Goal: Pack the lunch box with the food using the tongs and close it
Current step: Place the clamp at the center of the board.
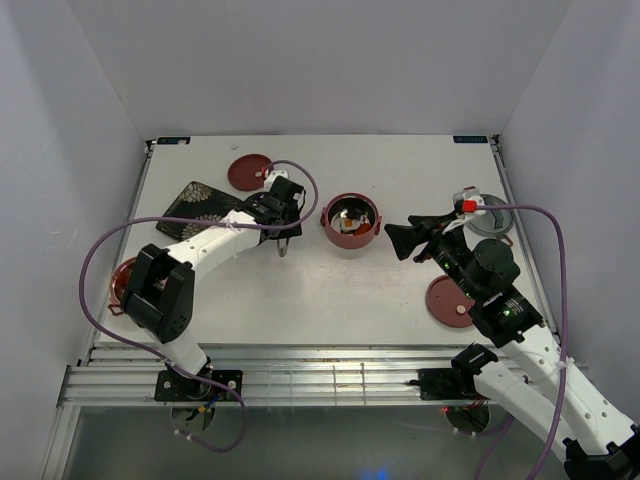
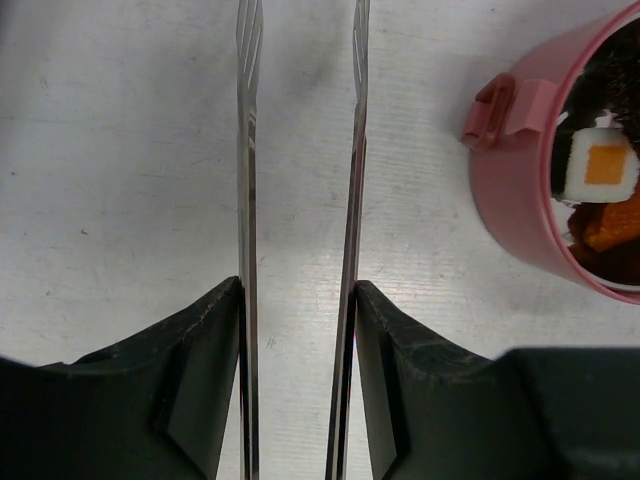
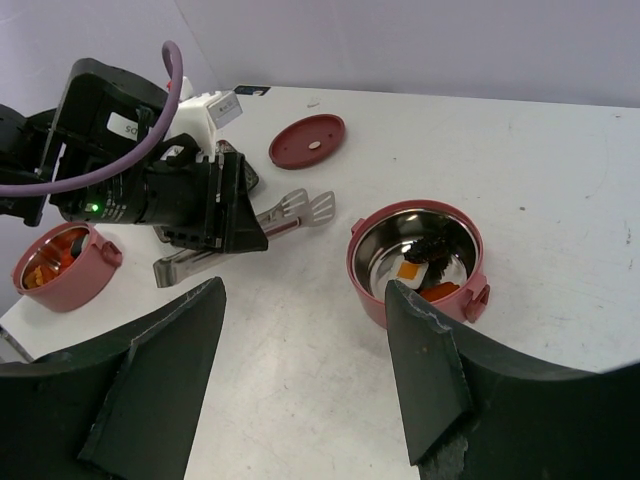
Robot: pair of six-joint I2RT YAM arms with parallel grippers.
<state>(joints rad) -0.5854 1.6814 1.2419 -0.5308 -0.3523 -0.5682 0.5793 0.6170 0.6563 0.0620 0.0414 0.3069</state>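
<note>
Tongs (image 2: 247, 200) pinched in left hand (image 2: 298, 300) over white, grey-walled table (image 1: 330, 290); right hand (image 3: 305, 290) spread.

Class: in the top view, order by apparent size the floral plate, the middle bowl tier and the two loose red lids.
1. floral plate, partly under the left arm
2. middle bowl tier
3. far lid and near lid: alike, no ranking

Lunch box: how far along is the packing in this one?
Done: food sits in the centre tier and the second tier. In hand: the left tool grips the tongs, tips empty; the right tool is open. Left: stacking the tiers and fitting the far lid and the near lid, both off.
</note>
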